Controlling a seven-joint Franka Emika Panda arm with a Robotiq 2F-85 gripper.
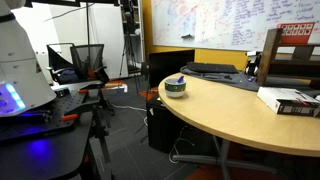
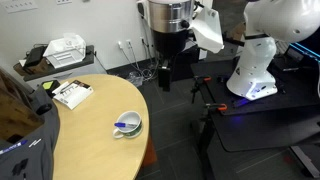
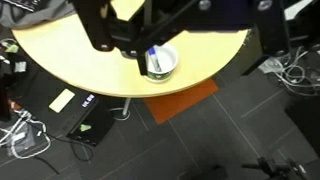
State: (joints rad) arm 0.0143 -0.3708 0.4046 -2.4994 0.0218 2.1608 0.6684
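A white bowl (image 1: pixel 176 87) (image 2: pixel 128 125) with blue items inside sits near the curved edge of a round wooden table (image 1: pixel 230 120) (image 2: pixel 90 140). In the wrist view the bowl (image 3: pixel 160 62) shows between the dark fingers of my gripper (image 3: pixel 188 52), which come in from the top. The jaws stand wide apart, open, with nothing between them. The gripper hangs high above the table edge and the dark floor. In an exterior view the gripper (image 2: pixel 166 55) hangs from the white arm (image 2: pixel 255 50), well apart from the bowl.
A book (image 1: pixel 290 100) (image 2: pixel 72 93) lies on the table, with a keyboard (image 1: pixel 210 69) farther back. An orange mat (image 3: pixel 180 100) lies under the table edge. An office chair (image 1: pixel 88 60), a tripod (image 2: pixel 205 95) and floor cables (image 3: pixel 30 135) stand nearby.
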